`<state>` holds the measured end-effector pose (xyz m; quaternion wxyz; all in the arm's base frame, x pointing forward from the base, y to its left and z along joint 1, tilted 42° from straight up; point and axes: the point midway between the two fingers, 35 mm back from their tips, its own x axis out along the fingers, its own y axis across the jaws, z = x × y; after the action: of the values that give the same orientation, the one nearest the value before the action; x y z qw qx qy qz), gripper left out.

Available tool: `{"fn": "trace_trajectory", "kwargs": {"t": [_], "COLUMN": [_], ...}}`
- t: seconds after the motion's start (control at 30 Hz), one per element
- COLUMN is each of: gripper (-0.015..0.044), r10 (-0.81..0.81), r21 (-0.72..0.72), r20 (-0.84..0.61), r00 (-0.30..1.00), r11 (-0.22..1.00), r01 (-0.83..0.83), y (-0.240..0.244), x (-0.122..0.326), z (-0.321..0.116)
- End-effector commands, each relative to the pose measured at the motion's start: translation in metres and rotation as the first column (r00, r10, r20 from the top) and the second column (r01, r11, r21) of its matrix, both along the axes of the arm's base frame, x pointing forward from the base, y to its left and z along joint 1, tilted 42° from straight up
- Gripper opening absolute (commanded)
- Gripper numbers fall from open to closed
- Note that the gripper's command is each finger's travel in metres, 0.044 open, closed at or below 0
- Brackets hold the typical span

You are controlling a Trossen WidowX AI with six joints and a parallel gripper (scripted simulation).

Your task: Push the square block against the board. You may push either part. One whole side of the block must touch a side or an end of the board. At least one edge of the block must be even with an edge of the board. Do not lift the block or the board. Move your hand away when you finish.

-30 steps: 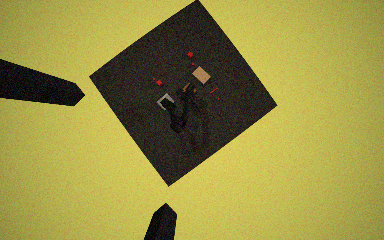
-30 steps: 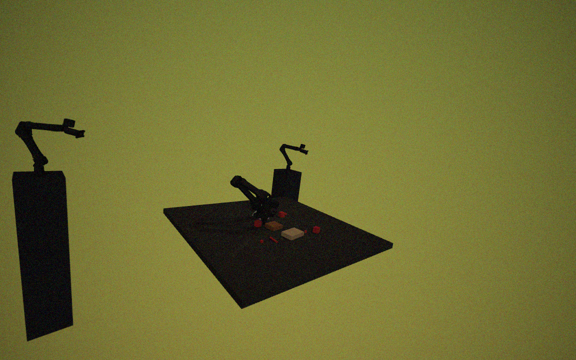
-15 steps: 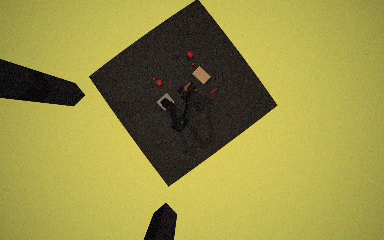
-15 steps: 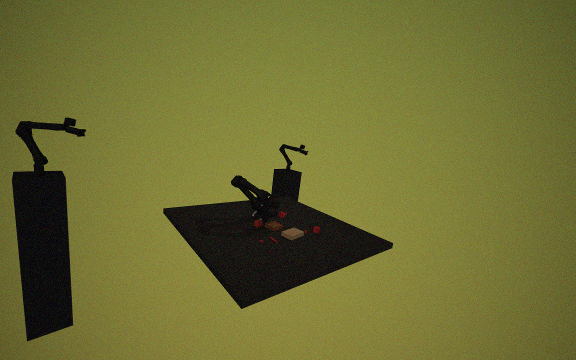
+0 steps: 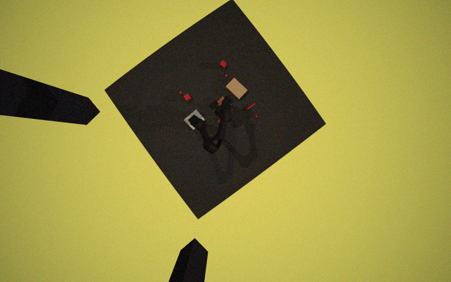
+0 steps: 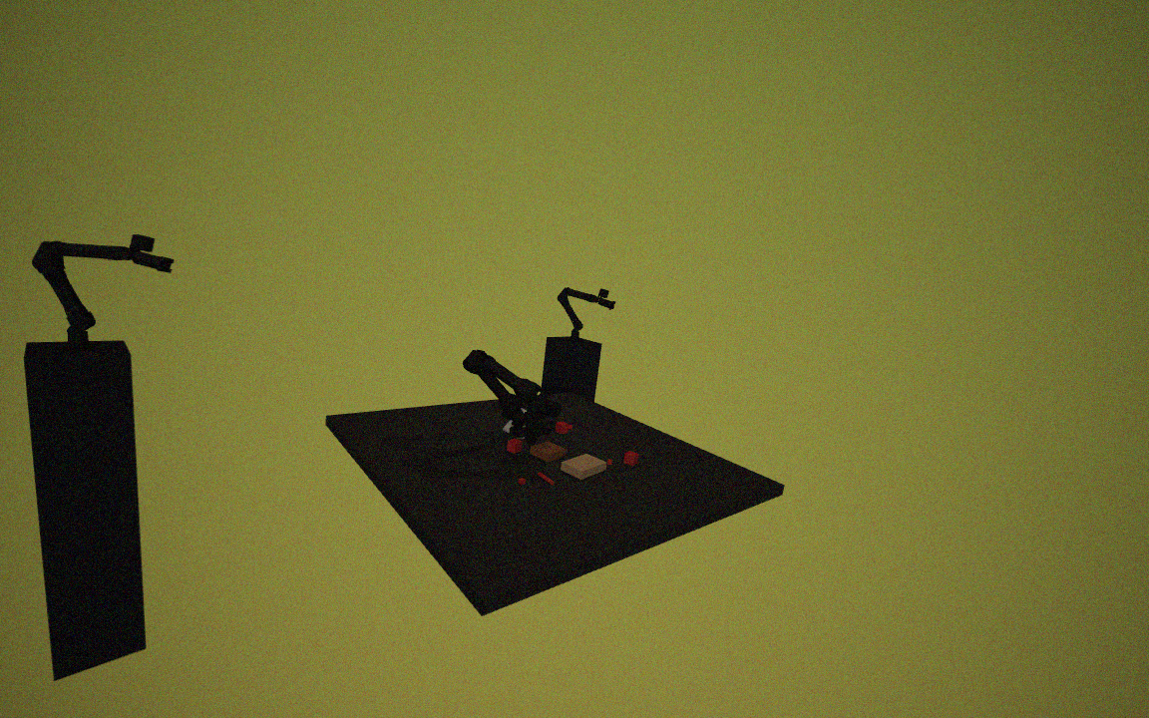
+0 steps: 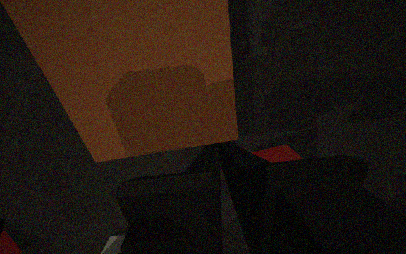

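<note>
The tan rectangular board (image 5: 236, 88) (image 6: 582, 465) lies flat near the middle of the dark table. The square orange-brown block (image 5: 220, 100) (image 6: 549, 451) (image 7: 168, 46) lies flat beside it, on the arm's side, with a gap between them. The arm hides part of the block in the top view. My gripper (image 7: 216, 141) is shut and empty. In the wrist view its tips are at the block's near edge, close to the right corner; I cannot tell whether they touch it. The gripper's shadow falls across the block.
Red cubes (image 5: 223, 63) (image 5: 187, 97) (image 6: 515, 445) (image 7: 277, 154) stand around the parts. A thin red bar (image 5: 251, 106) (image 6: 546, 479) and small red cubes (image 5: 226, 75) (image 5: 256, 116) lie near the board. A pale plate (image 5: 198, 113) is under the arm's base. Two other arms stand on dark pedestals (image 6: 83, 500) (image 6: 571, 370).
</note>
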<state>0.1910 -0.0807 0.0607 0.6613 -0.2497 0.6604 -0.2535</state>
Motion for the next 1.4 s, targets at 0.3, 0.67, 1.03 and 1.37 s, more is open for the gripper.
{"fn": "trace_trajectory", "kwargs": {"t": [0.3,0.67,1.03,1.37], "gripper": [0.0000,0.0000,0.0000,0.0000], "r10": [0.001,0.001,0.001,0.000], "r21": [-0.005,-0.004,-0.004,-0.006], "r20": [-0.010,-0.012,-0.013,-0.015], "r00": [1.000,1.000,1.000,1.000], "r11": [1.000,1.000,1.000,1.000], "r01": [-0.001,-0.001,-0.001,0.000], "y": [-0.001,-0.002,-0.003,0.034], "x": [-0.006,-0.024,-0.042,-0.039], "z": [-0.001,-0.001,-0.003,0.038]}}
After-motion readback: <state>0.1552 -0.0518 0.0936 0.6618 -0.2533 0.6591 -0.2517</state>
